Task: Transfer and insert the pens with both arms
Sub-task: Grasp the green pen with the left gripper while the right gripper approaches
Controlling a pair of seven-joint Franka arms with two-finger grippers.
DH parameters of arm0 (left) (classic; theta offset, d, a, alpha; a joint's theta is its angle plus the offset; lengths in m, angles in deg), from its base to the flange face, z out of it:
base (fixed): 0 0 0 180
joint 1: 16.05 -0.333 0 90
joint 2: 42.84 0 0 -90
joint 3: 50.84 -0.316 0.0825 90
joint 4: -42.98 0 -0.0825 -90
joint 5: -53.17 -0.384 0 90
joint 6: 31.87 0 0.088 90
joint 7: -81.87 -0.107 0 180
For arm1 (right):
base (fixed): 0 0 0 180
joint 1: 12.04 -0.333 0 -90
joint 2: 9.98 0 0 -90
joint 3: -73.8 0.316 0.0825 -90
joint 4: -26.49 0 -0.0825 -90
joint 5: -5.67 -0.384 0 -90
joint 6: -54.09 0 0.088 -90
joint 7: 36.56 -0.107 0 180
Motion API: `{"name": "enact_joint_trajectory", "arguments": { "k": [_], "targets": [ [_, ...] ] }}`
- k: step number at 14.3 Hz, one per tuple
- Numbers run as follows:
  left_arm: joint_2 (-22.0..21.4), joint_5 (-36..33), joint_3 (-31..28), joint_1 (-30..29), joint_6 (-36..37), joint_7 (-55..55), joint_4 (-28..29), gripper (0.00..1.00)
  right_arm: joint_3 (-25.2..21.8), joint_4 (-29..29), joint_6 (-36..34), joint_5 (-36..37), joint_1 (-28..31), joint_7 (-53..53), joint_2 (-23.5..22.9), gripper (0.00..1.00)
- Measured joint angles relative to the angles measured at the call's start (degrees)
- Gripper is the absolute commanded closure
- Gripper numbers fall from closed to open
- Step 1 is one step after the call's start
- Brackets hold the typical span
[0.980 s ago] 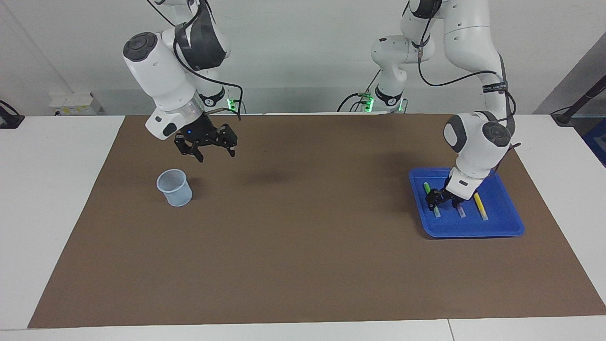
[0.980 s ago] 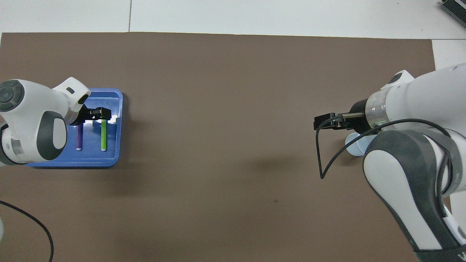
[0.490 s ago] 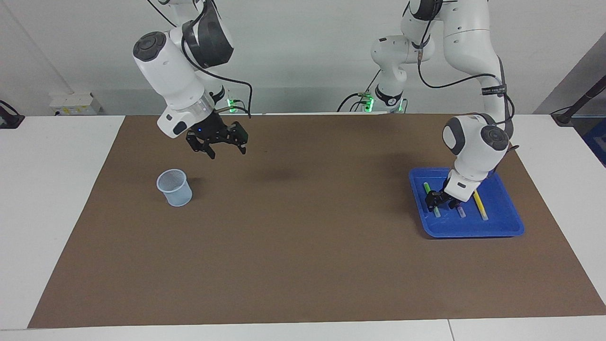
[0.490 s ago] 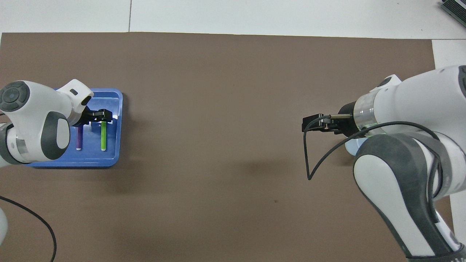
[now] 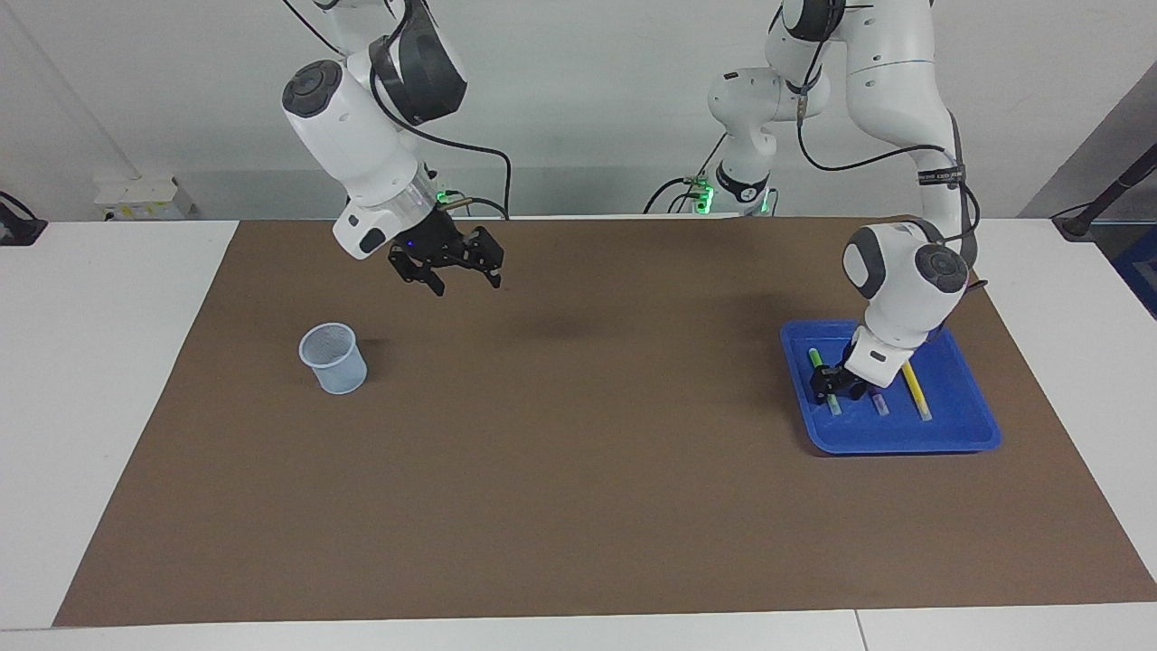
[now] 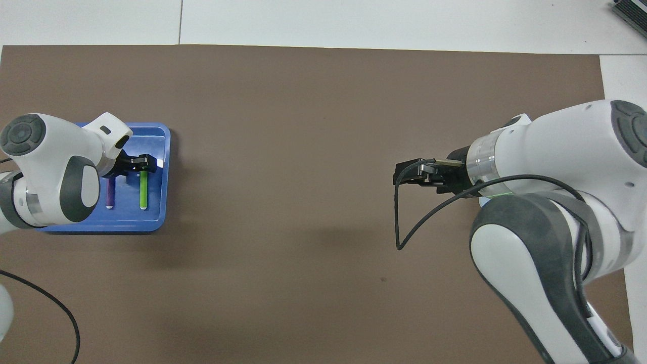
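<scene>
Left end effector down on the green pen in the tray, right end effector swinging in over the desk.

The left end effector sits low in the blue tray astride the green pen, fingers partly closed; whether they grip it yet I cannot tell. The purple pen and yellow pen lie alongside at its 3 o'clock in the facing view. A skewed pinch could roll the green pen or nudge the purple one. The right end effector hangs wide open and empty above the mat, the pale blue cup at its 8 o'clock. Since a second ago it has left the cup for mid-desk, and the left fingers have narrowed.
</scene>
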Motion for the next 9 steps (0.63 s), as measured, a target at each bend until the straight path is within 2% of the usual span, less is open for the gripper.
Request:
{"name": "enact_joint_trajectory", "arguments": {
  "k": [8,9],
  "targets": [
    [-0.6,0.3,0.2,0.2,2.4,0.2,-0.4,1.00,0.0,1.1,2.1,-1.5,-3.2,-3.9,-1.0,0.00],
    [-0.6,0.3,0.2,0.2,2.5,0.2,-0.4,1.00,0.0,1.1,2.1,-1.5,-3.3,-4.1,-1.0,0.00]
  ]
}}
